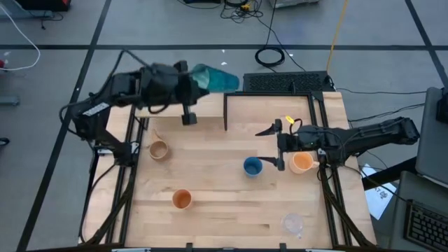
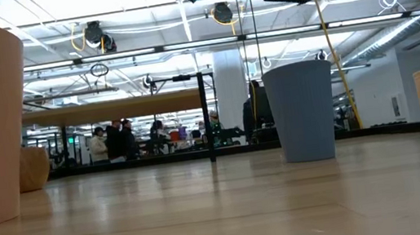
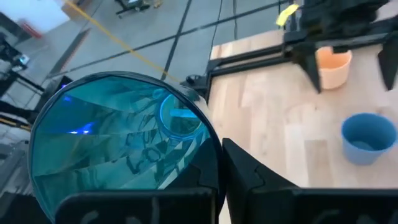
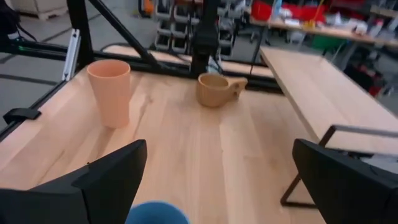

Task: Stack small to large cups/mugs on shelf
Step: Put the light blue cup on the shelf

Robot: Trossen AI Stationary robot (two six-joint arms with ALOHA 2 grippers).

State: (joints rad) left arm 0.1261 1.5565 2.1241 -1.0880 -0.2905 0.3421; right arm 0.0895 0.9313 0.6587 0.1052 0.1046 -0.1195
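Left tool (image 1: 198, 82) clamped on my teal tumbler (image 1: 215, 78), raised at far desk edge; right tool (image 1: 278, 146) spread apart just right of blue cup (image 1: 253, 166).

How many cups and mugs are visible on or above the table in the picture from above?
6. Teal tumbler held at the far edge; tan handled mug left; orange cup near-left; blue cup centre; peach mug right; clear cup near-right. None looks hidden.
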